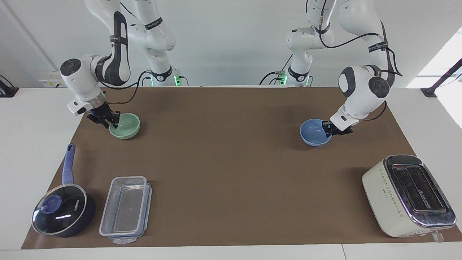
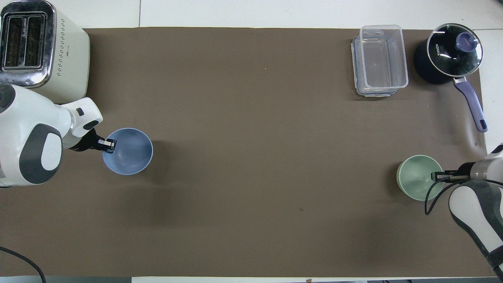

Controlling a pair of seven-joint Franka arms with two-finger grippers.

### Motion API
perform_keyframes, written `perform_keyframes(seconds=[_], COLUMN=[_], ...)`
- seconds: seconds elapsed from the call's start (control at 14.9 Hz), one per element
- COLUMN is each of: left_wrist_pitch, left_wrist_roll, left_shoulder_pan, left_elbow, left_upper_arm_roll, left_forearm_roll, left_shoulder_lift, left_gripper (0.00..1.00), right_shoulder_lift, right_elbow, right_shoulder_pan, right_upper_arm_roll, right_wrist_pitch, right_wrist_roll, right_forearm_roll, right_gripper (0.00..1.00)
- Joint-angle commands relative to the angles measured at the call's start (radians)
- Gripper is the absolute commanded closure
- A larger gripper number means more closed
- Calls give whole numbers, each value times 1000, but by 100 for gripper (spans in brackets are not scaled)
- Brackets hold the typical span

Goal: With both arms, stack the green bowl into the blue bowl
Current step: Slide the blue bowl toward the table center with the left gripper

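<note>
At each end effector, green bowl, blue bowl

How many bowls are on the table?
2. The green bowl sits at the right arm's end, with the right gripper on its rim. The blue bowl sits at the left arm's end, with the left gripper on its rim. None looks hidden.

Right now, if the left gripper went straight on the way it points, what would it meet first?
The left gripper already sits at the rim of the blue bowl, apparently clamped on it. Going on, it would meet that bowl's wall, then the mat.
</note>
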Motion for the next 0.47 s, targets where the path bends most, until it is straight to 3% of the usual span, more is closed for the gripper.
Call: perform_keyframes(seconds=[0.0,0.4], left_wrist_pitch=[-73,148], left_wrist_roll=[-229,-588], left_shoulder_pan=[-158,-488], left_elbow=[136,11], left_upper_arm_roll=[4,3], left_forearm_roll=[-71,-117], left_shoulder_lift=[58,52], left_gripper=[100,100], right_shoulder_lift=[-8,-21], right_elbow=[1,124], right_shoulder_pan=[-10,-1], right_upper_arm_roll=[5,14], right_wrist_pitch=[-15,-122], right_wrist_roll=[-29,-25], right_forearm_roll=[43,43], right_gripper=[100,100])
